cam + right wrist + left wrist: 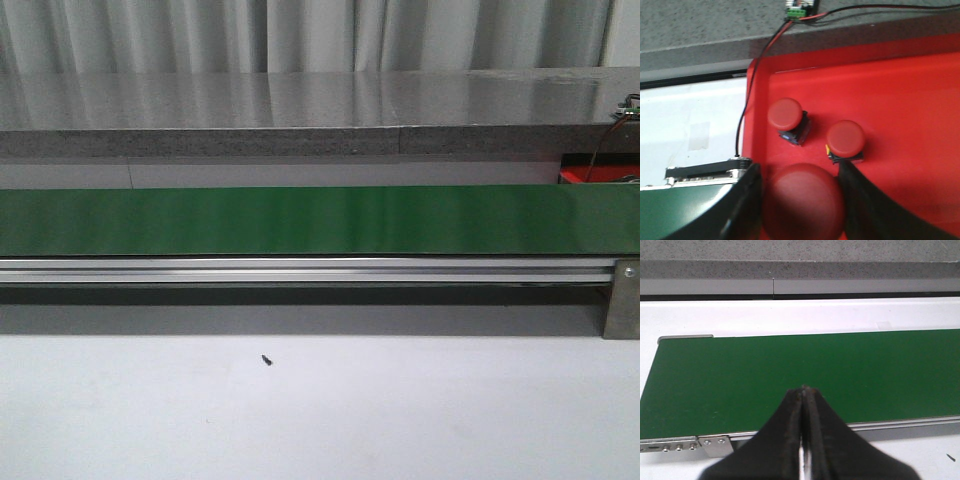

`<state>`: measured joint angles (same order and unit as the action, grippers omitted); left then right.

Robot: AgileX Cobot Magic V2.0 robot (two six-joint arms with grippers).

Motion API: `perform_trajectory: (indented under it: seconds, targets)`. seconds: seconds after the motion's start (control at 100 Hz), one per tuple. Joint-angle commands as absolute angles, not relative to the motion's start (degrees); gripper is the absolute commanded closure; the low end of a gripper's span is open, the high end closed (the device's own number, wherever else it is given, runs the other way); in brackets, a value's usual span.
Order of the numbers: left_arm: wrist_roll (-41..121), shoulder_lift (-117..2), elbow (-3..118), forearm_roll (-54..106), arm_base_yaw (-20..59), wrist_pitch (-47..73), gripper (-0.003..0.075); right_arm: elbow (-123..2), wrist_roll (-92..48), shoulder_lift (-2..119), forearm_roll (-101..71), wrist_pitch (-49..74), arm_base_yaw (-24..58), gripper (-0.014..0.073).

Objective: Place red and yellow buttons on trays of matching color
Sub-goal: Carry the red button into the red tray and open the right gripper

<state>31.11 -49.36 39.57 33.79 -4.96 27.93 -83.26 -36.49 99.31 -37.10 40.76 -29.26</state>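
Observation:
In the right wrist view my right gripper [799,171] is shut on a red button [804,201], its two black fingers pressed against the cap's sides, just above the red tray [910,95] near its corner. Two more red buttons [785,113] [845,138] lie on that tray beyond the held one. My left gripper [804,389] is shut with nothing in it, hanging over the near edge of the green belt [765,375]. No yellow button or yellow tray shows in any view. Neither gripper appears in the front view.
The green belt [300,220] runs across the front view on an aluminium rail [300,270]. A corner of the red tray [590,176] peeks out at its far right end. Red and black wires [760,55] run to a small board [800,9] on the grey ledge.

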Motion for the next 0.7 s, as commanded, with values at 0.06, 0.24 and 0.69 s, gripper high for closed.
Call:
perform_trajectory:
  seconds: [0.06,0.24,0.69]
  targets:
    - [31.09,-48.75,41.07,35.62,-4.74,24.25,0.0740,-85.15,-42.04,101.08,-46.68,37.56,-32.68,0.0347]
    - [31.09,-48.75,41.07,35.72,-4.74,24.25,0.0740,-85.15,-44.58,106.00,-48.22,34.33,-33.52,0.0347]
    - [31.09,-48.75,41.07,36.76,-4.74,24.25,0.0740,-85.15,-46.01,113.19,-48.69,33.56,-33.52,0.0347]
